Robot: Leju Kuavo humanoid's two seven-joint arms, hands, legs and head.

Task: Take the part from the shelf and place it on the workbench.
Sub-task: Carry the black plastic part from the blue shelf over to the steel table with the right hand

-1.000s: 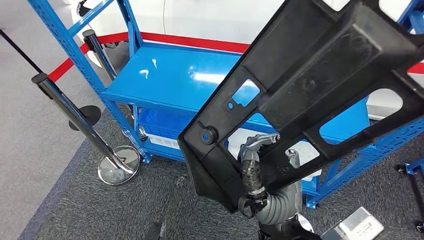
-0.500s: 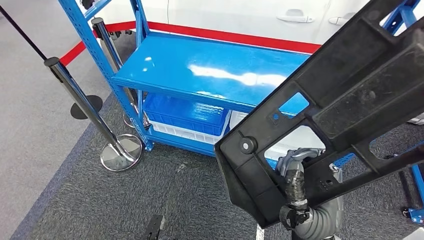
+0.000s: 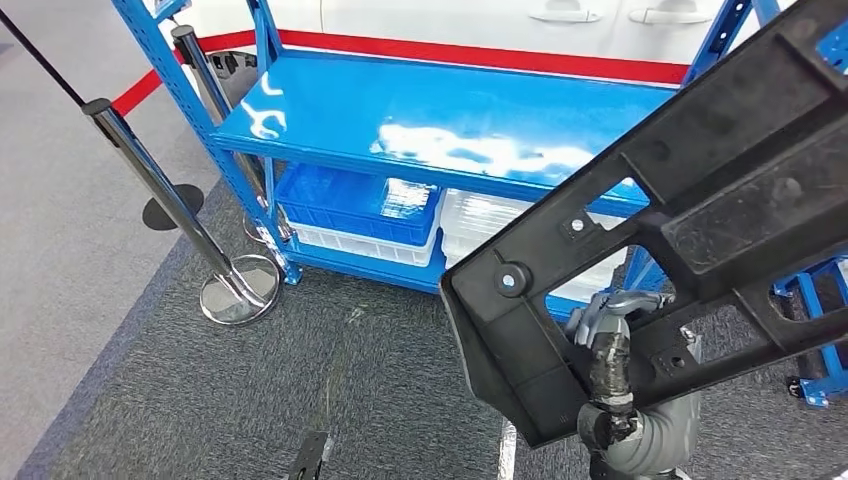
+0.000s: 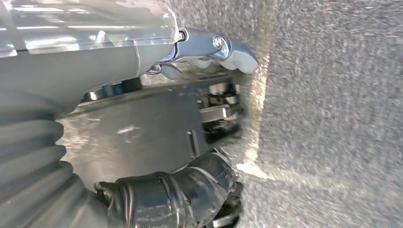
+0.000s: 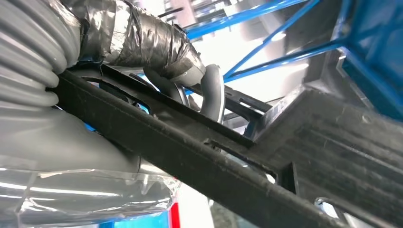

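Observation:
A large black plastic part (image 3: 700, 200), a ribbed frame with cut-out windows, hangs in the air on the right of the head view. My right hand (image 3: 608, 345) grips it from below, fingers hooked through one of its openings. In the right wrist view the taped fingers (image 5: 157, 47) curl over a bar of the part (image 5: 332, 142). The blue shelf (image 3: 420, 110) stands behind, its top board bare and shiny. My left hand (image 4: 119, 61) hangs over the grey carpet (image 4: 332, 118), thumb and taped finger apart, holding nothing.
A chrome stanchion post with a round base (image 3: 238, 290) stands left of the shelf, and a second post (image 3: 200, 70) behind it. A blue bin (image 3: 360, 200) and clear bins (image 3: 480, 220) sit on the lower shelf. Another blue rack (image 3: 815, 370) is at the right.
The whole picture has shifted, so the camera has moved relative to the shelf. The part stays gripped in my right hand, now further right in the picture.

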